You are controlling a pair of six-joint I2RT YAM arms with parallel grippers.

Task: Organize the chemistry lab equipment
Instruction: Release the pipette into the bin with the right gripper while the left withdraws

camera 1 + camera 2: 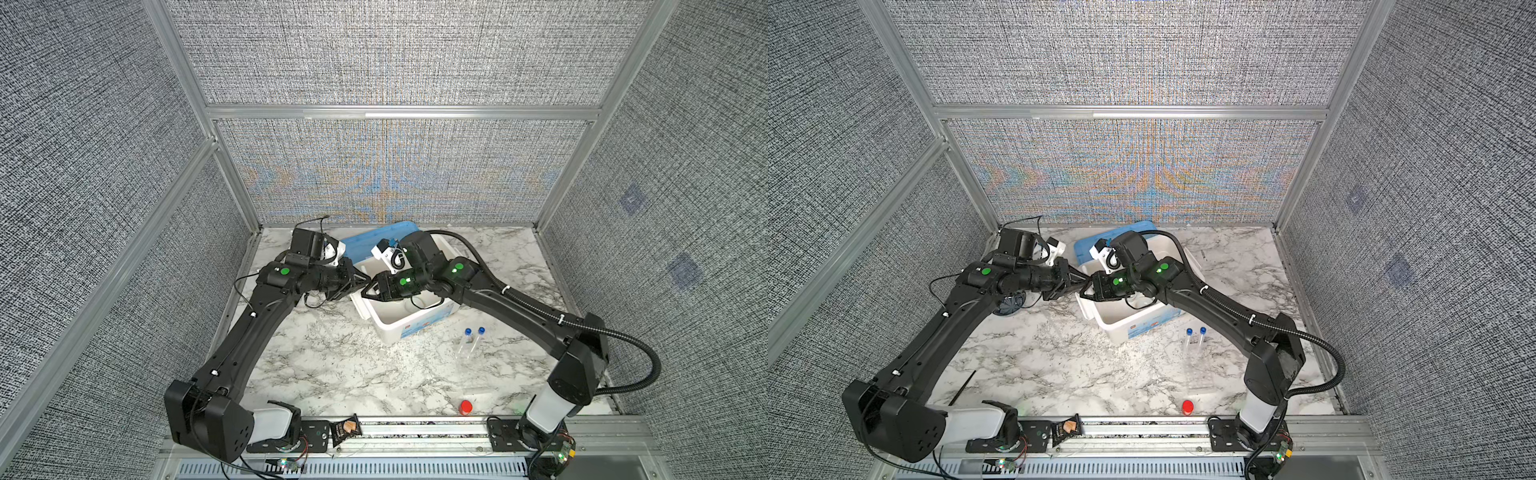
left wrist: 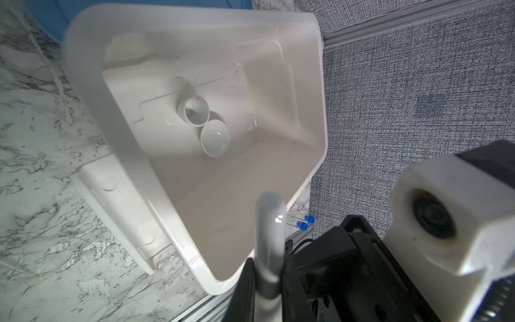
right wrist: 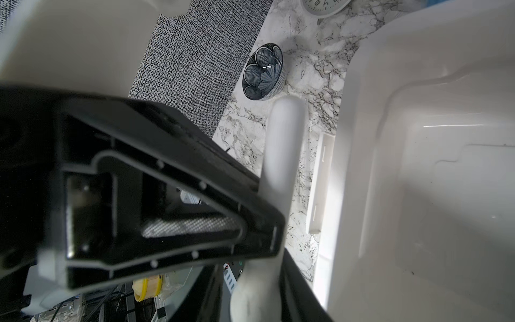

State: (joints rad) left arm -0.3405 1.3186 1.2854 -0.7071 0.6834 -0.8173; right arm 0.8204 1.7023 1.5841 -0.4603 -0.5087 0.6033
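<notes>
2 black arms [image 1: 249,328], green round markers [image 1: 284,271], white base links [image 1: 272,424] — ribbed cable [image 1: 658,368]

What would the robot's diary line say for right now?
left gripper: shut on pestle at bin rim | right gripper: around pestle, grip unclear | two dishes: in bin | tubes: on table

Enclosure, three-sided.
- Back wall [image 1: 395,54]: grey woven fabric panels in two tiers; the lower tier shimmered with coloured moiré.
- Side walls [image 1: 83,145]: same fabric. The wall at the right of both top views bore two faint bluish square patches [image 1: 631,199].
- Aluminium frame [image 1: 399,112]: bars joined the panels.
- Desk [image 1: 332,365]: white marble pattern, grey veins, evenly lit.
- Front edge: aluminium rail [image 1: 415,428], with a slotted grey duct [image 1: 374,469] below it.
</notes>
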